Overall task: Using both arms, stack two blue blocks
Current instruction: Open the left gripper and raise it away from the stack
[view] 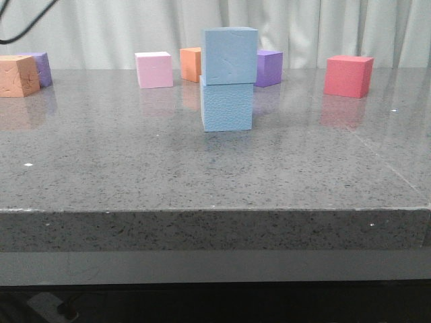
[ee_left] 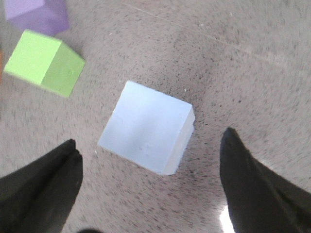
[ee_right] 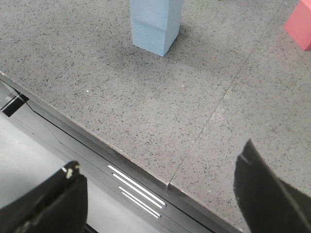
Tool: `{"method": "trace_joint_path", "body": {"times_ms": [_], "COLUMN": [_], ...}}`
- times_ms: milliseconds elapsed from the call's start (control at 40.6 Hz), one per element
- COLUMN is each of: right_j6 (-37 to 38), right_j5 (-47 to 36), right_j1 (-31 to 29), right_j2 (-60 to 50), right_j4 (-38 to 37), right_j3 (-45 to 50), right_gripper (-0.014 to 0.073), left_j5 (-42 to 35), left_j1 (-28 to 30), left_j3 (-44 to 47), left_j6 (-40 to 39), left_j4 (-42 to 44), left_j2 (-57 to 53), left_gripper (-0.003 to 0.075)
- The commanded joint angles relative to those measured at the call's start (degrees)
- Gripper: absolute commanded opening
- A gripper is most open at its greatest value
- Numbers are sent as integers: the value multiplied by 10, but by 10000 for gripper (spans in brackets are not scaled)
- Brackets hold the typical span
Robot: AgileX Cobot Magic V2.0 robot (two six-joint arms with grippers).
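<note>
A grey speckled stone table (view: 135, 168) is seen, its glossy top lit softly and crossed by a thin seam. Behind it, pale pleated curtains (view: 121, 27) are hung.

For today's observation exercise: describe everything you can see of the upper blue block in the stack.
The upper blue block is a pale sky-blue cube that looks like foam, its front face smooth with faint creases. It sits upright on the lower blue block, which has a pebblier face, and is shifted slightly to the right so its edge overhangs. Nothing else touches it. The left gripper hangs open above it, fingers apart and clear of its faces. The stack stands mid-table.
</note>
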Motion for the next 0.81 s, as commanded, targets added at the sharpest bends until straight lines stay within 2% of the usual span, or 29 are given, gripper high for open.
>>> {"method": "trace_joint_path", "body": {"times_ms": [0, 123, 320, 517, 787], "right_j6": [-4, -4, -4, -4, -4], "right_j5": [-34, -34, -34, -34, -35], "right_j1": [-4, -4, -4, -4, -4], "right_j2": [-1, -1, -1, -1, -1], "right_j4": [5, 5, 5, 5, 5], "right_j3": [-13, -13, -13, -13, -13], "right_gripper": [615, 615, 615, 615, 615], "left_j5": [-14, -8, -11, -45, -122], "left_j1": [2, 2, 1, 1, 2], "left_j3": [-19, -18, 35, 145, 352], "left_j6": [-95, -155, -183, -186, -210], "left_j4": [15, 15, 15, 15, 35], "left_j2": [-50, -71, -125, -210, -366], "left_gripper": [566, 566, 566, 566, 566]}}
